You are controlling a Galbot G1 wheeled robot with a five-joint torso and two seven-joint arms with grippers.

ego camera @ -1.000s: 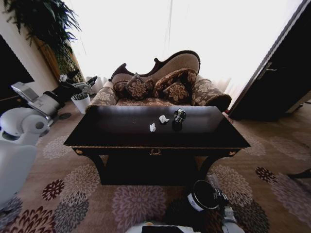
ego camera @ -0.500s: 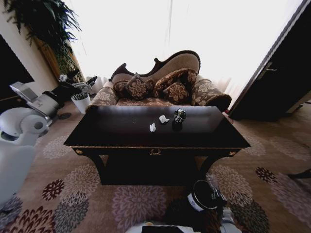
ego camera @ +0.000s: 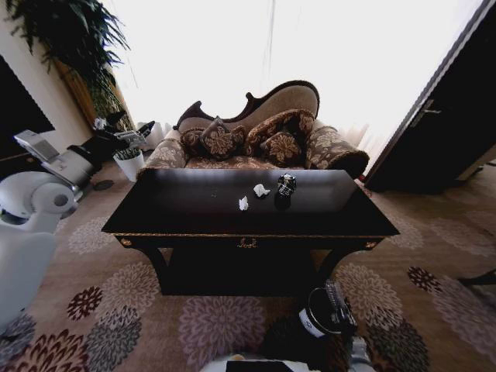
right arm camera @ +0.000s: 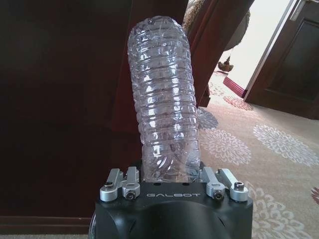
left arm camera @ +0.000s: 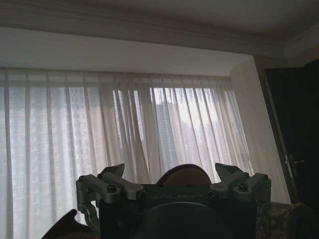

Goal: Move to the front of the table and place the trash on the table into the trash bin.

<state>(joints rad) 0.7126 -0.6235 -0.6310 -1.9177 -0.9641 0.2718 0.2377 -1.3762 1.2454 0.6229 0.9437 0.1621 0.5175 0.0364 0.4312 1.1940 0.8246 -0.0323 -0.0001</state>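
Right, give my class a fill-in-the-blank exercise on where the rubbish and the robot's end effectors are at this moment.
1. The right end effector holds a clear plastic ____.
2. The two white paper balls lie on the glossy ____.
3. The black-and-silver lump sits to the ____ of the paper balls in the head view.
4. The left end effector points toward the sheer white ____.

Missing words: bottle; table; right; curtains
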